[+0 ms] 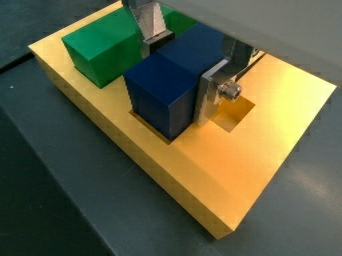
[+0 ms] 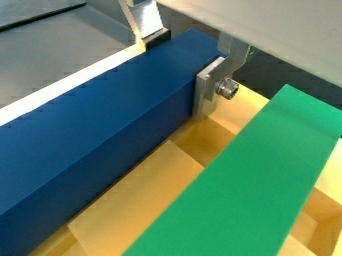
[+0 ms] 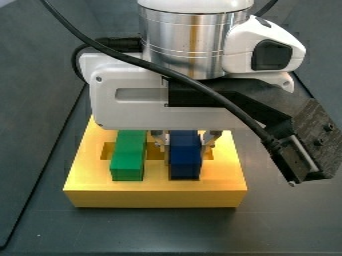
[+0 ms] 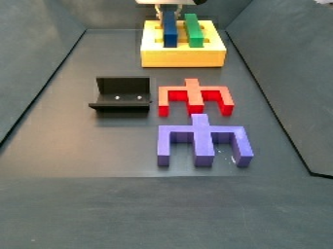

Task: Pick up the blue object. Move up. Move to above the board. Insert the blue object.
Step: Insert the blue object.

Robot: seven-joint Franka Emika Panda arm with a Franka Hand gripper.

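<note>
Over the board (image 3: 94,185) you've got the gripper (image 3: 186,140) low, its silver fingers (image 1: 214,90) closed on the blue object (image 3: 185,157). One plate sits flat against the bar's side in both wrist views, the other finger (image 2: 144,20) on the far side of it. The blue object stands lengthwise in one of the board's grooves, parallel to the green bar (image 3: 128,158), which sits in the neighbouring groove with a strip of yellow between them (image 2: 201,150). Whether the blue bar is fully bottomed out, you can't tell from these views. Just beside the clamped finger the board shows an open rectangular hole (image 1: 230,115).

Toward the camera from the board, well apart from it: the fixture (image 4: 120,95), next to it a red notched block (image 4: 196,96), and past that a purple-blue notched block (image 4: 202,142), all flat on the dark floor.
</note>
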